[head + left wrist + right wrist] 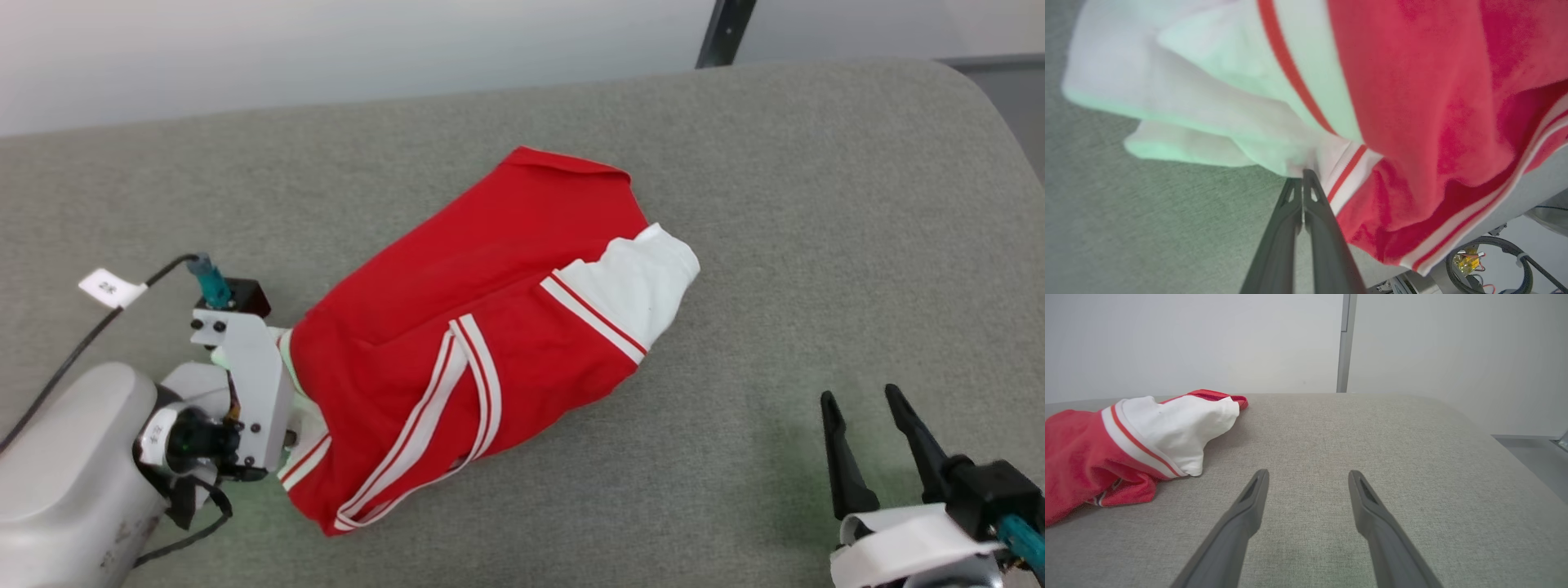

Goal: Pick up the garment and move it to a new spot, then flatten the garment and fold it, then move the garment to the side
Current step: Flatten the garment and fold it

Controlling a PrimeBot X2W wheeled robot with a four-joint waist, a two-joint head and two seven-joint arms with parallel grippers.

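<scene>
The garment [457,327] lies bunched on the grey padded table [775,163], red with a white sleeve [637,294] and striped trim; its lettering and number are hidden. My left gripper [1303,176] is shut on a white fold at the garment's near-left edge [1298,134]. In the head view that arm's gripper body is above the cloth's edge and hides the fingers. Well off to the right, near the table's front, my right gripper [861,400] stands open with nothing in it. In its own view the right gripper [1308,475] has the garment [1086,457] to its left, apart from it.
The table's rounded far-right corner [971,90] drops to the floor beyond. A pale wall and a dark post [725,33] stand behind the table. A black cable with a white label [110,287] trails from the left wrist. Bare table [1372,428] spreads right of the garment.
</scene>
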